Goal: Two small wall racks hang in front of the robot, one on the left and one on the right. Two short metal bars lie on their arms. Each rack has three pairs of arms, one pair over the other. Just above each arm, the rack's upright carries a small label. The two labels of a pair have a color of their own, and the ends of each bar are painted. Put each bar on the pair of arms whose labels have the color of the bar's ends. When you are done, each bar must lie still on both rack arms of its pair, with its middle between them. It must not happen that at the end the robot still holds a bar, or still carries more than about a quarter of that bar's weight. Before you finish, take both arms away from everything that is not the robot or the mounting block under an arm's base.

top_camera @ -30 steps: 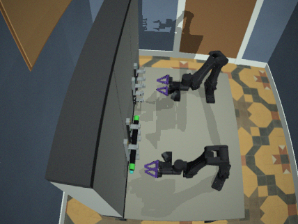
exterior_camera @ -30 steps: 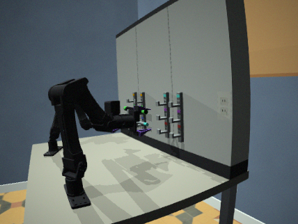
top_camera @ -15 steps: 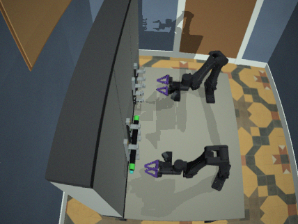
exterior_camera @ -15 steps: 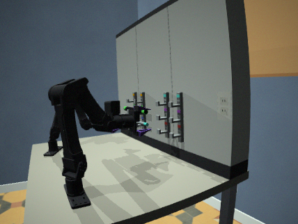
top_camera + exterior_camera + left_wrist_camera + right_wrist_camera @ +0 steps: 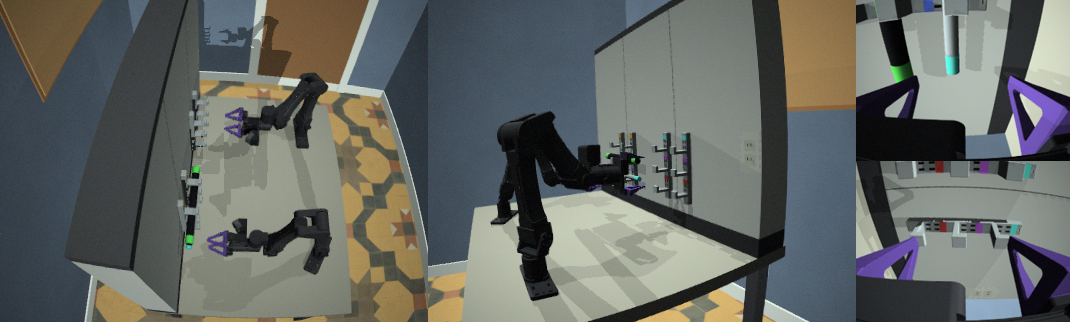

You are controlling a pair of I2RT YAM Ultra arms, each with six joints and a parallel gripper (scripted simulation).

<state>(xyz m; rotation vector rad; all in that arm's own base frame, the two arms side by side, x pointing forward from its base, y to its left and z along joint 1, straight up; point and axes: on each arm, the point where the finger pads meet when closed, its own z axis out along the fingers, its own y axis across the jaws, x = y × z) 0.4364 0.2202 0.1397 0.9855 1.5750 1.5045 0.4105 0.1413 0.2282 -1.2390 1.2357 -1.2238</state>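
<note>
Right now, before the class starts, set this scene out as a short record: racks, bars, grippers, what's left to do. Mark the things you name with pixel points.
left rack (image 5: pixel 181 215) (image 5: pixel 633 137): carries both bars
right rack (image 5: pixel 192 122) (image 5: pixel 688 192) (image 5: pixel 951 227): no bar; labels teal over purple over red
green-ended bar (image 5: pixel 193 197) (image 5: pixel 635 160) (image 5: pixel 893 43): above the other bar
teal-ended bar (image 5: pixel 188 246) (image 5: pixel 635 178) (image 5: pixel 951 39): below
left gripper (image 5: pixel 210 244) (image 5: pixel 595 188) (image 5: pixel 964 77): open, empty
right gripper (image 5: pixel 226 122) (image 5: pixel 643 172) (image 5: pixel 964 238): open, empty
left to do: teal-ended bar to right rack's top pair

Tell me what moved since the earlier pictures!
Nothing visibly moved, and nothing was grabbed or let go. The left end effector and right end effector are still open and empty. The green-ended bar and turquoise-ended bar stayed on their rack.
</note>
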